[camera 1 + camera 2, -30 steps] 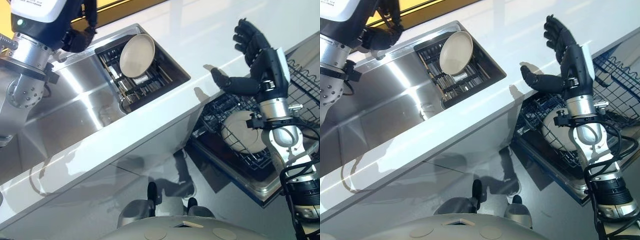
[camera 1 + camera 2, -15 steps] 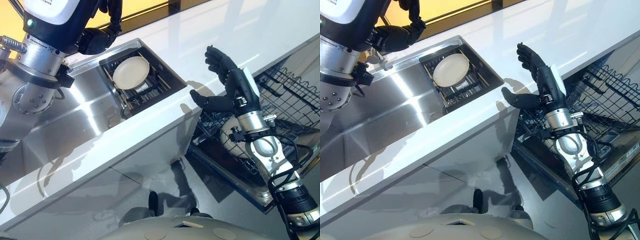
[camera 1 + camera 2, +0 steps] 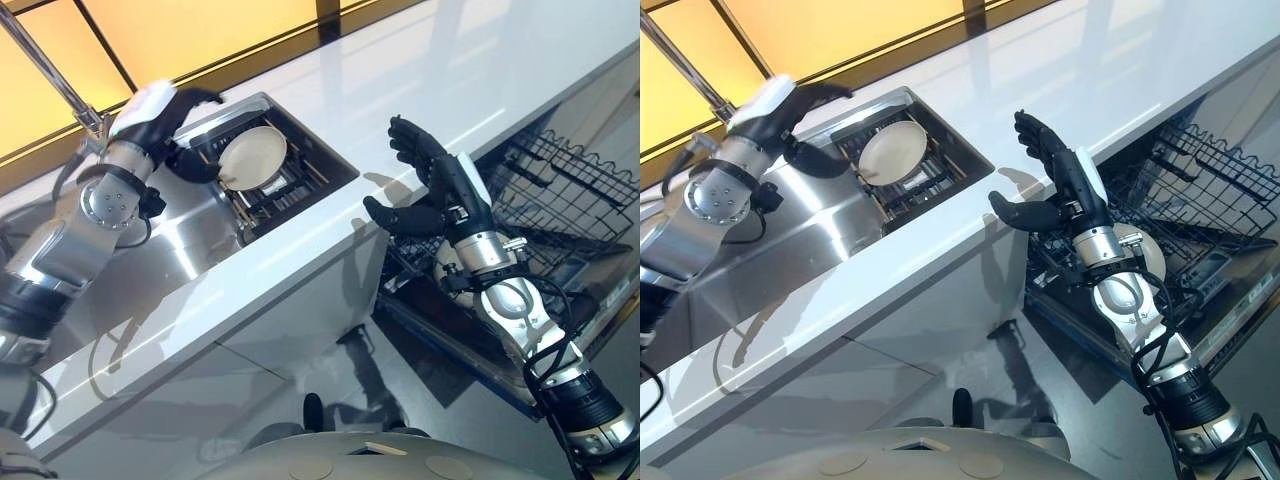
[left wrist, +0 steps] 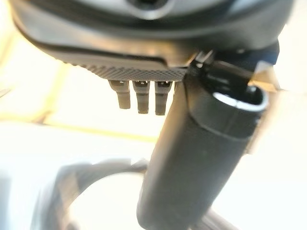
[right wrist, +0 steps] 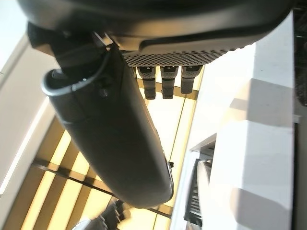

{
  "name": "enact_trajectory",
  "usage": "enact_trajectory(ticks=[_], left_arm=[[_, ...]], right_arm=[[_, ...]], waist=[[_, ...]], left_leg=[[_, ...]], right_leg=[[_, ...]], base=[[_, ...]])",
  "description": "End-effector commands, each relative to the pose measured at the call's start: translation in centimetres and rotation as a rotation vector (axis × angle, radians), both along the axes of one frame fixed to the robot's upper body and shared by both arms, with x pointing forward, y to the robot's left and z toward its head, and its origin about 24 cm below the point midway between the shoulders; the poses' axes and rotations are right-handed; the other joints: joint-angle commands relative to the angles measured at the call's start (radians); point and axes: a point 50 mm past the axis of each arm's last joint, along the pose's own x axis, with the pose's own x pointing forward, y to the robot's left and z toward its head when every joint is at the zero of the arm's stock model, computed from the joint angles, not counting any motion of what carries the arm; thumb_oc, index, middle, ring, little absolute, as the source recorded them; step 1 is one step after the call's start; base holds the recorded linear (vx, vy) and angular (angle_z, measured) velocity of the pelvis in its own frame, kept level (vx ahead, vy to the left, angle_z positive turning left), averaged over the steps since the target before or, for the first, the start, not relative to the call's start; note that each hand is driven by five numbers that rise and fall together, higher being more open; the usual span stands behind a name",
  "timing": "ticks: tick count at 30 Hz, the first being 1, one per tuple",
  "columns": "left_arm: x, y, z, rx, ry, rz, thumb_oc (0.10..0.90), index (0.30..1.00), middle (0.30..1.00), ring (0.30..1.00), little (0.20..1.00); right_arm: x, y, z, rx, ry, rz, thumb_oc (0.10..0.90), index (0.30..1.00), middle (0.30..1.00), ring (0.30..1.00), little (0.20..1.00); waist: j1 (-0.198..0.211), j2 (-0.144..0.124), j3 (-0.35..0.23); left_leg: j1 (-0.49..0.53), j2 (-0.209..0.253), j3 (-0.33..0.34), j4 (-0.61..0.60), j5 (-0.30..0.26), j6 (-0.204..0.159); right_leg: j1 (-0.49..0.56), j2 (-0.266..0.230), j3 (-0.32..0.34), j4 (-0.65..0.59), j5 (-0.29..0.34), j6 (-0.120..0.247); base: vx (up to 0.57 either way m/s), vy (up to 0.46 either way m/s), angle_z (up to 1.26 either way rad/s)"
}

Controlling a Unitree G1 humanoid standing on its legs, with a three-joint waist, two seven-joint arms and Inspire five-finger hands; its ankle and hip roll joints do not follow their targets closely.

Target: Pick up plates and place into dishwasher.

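Note:
A cream plate [image 3: 255, 155] leans in the dark rack [image 3: 300, 182] at the right end of the steel sink [image 3: 190, 232]. My left hand [image 3: 165, 125] reaches to the plate's left edge. It is open: fingers spread above the rim, thumb [image 4: 201, 158] straight beneath it, not closed on the plate. My right hand [image 3: 435, 190] hovers open over the counter's front edge, above the pulled-out dishwasher rack [image 3: 560, 190]. Another cream plate [image 3: 1137, 255] stands in that rack, partly behind my right forearm.
The white counter [image 3: 400, 100] runs diagonally between sink and dishwasher. A thin faucet pipe [image 3: 50, 65] rises behind my left hand. The open dishwasher door [image 3: 480, 350] juts out low on the right, over the grey floor.
The camera has shifted. My left arm has stretched out from near the faucet down to the plate in the sink rack. My right hand stays open over the counter edge.

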Motion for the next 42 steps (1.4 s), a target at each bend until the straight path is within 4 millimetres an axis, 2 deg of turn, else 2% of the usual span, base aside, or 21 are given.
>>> enact_trajectory(ticks=[1, 4, 8, 13, 17, 22, 29, 42], left_arm=[[1.7, 0.2, 2.3, -0.224, -0.193, 0.134, 0.800, 0.900, 0.900, 0.900, 0.900], [2.0, -0.1, -0.7, -0.259, -0.169, 0.241, 0.800, 0.900, 0.900, 0.900, 0.900], [1.9, 0.2, -2.6, -0.256, -0.167, 0.366, 0.800, 0.900, 0.900, 0.900, 0.900], [1.6, 0.5, -3.4, -0.296, -0.202, 0.440, 0.800, 0.900, 0.900, 0.900, 0.900], [1.6, -0.2, -3.5, -0.305, -0.246, 0.421, 0.800, 0.900, 0.900, 0.900, 0.900], [1.7, -1.7, -2.2, -0.249, -0.350, 0.362, 0.800, 0.900, 0.900, 0.900, 0.900], [1.2, -1.7, 1.5, -0.084, -0.562, 0.346, 0.800, 0.900, 0.900, 0.900, 0.900], [0.8, -2.0, 6.5, 0.026, -0.639, 0.251, 0.800, 0.900, 0.900, 0.900, 0.900]], right_arm=[[0.5, 3.2, 5.6, 0.048, -0.286, 0.098, 0.800, 0.900, 0.900, 0.900, 0.900], [0.8, 3.6, 5.6, 0.050, -0.282, 0.099, 0.800, 0.900, 0.900, 0.900, 0.900], [1.0, 3.6, 5.5, 0.047, -0.270, 0.093, 0.800, 0.900, 0.900, 0.900, 0.900], [1.0, 3.0, 4.9, 0.044, -0.250, 0.069, 0.800, 0.900, 0.900, 0.900, 0.900], [1.1, 2.7, 4.7, 0.043, -0.246, 0.052, 0.800, 0.900, 0.900, 0.900, 0.900], [1.2, 2.5, 4.3, 0.043, -0.239, 0.029, 0.800, 0.900, 0.900, 0.900, 0.900], [1.3, 2.2, 4.4, 0.049, -0.231, 0.015, 0.800, 0.900, 0.900, 0.900, 0.900], [1.3, 2.4, 4.7, 0.067, -0.214, 0.034, 0.800, 0.900, 0.900, 0.900, 0.900]], waist=[[0.014, -0.030, -0.060], [0.008, -0.037, -0.057], [0.000, -0.047, -0.057], [-0.010, -0.054, -0.058], [-0.015, -0.058, -0.056], [-0.018, -0.061, -0.055], [-0.018, -0.065, -0.058], [-0.026, -0.055, -0.053]], left_leg=[[0.057, -0.042, 0.026, 0.001, -0.102, -0.013], [0.062, -0.040, 0.029, 0.001, -0.104, -0.010], [0.068, -0.041, 0.038, 0.001, -0.109, -0.009], [0.073, -0.035, 0.054, 0.001, -0.112, -0.012], [0.076, -0.034, 0.062, 0.001, -0.115, -0.014], [0.074, -0.031, 0.081, 0.001, -0.108, -0.016], [0.077, -0.030, 0.090, 0.001, -0.113, -0.021], [0.086, -0.027, 0.113, 0.001, -0.121, -0.017]], right_leg=[[-0.094, 0.027, -0.020, 0.049, 0.080, 0.027], [-0.096, 0.026, -0.023, 0.055, 0.075, 0.023], [-0.094, 0.024, -0.023, 0.053, 0.075, 0.024], [-0.093, 0.024, -0.016, 0.050, 0.075, 0.025], [-0.090, 0.022, -0.015, 0.045, 0.078, 0.024], [-0.092, 0.016, -0.018, 0.037, 0.091, 0.025], [-0.093, 0.011, -0.022, 0.036, 0.092, 0.030], [-0.111, 0.008, -0.007, 0.063, 0.081, 0.036]], base=[[0.00, 0.000, 0.00], [0.00, 0.000, 0.01], [0.03, -0.004, -0.03], [0.04, -0.011, -0.04], [0.01, -0.003, -0.01], [0.00, 0.000, 0.00], [0.00, 0.000, 0.00], [0.02, -0.001, -0.01]])
